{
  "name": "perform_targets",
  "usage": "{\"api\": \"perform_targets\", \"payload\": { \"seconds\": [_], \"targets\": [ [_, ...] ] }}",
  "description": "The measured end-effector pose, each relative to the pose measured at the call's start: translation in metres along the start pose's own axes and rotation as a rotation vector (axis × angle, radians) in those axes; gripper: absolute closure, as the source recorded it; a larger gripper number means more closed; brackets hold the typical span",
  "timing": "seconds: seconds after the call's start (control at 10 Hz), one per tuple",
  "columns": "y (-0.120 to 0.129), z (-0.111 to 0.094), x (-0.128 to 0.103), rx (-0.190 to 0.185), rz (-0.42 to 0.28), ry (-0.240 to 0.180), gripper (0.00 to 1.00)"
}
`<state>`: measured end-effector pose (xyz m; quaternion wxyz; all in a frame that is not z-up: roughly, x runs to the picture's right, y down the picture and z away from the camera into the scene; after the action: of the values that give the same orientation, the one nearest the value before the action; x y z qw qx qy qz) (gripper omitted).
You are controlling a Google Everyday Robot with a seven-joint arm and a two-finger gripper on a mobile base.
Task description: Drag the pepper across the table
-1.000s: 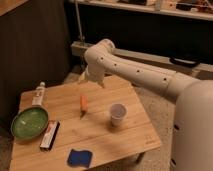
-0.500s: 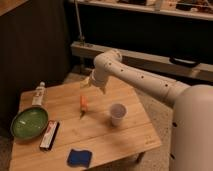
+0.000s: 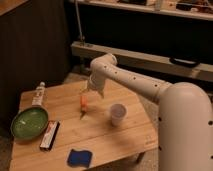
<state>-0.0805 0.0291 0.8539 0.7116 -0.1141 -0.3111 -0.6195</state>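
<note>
left of the white cup (image 3: 117, 113) on the table (image 3: 127, 141), the orange pepper (image 3: 83, 103) lies with the gripper (image 3: 88, 93) just above its upper end, whether touching, spread or closed i cannot tell.

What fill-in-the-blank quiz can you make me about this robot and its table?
The gripper hangs just above the ____ pepper.
The bowl next to the white tube is ____.
The pad nearest the front edge of the table is ____.
Missing words: orange; green; blue.
</note>
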Motion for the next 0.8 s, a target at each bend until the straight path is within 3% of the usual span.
{"api": "perform_targets", "payload": {
  "seconds": [0.3,0.8],
  "targets": [
    [-0.018,0.014,-0.003,-0.037,-0.055,-0.003,0.2],
    [-0.026,0.037,0.002,0.002,-0.107,0.009,0.2]
  ]
}}
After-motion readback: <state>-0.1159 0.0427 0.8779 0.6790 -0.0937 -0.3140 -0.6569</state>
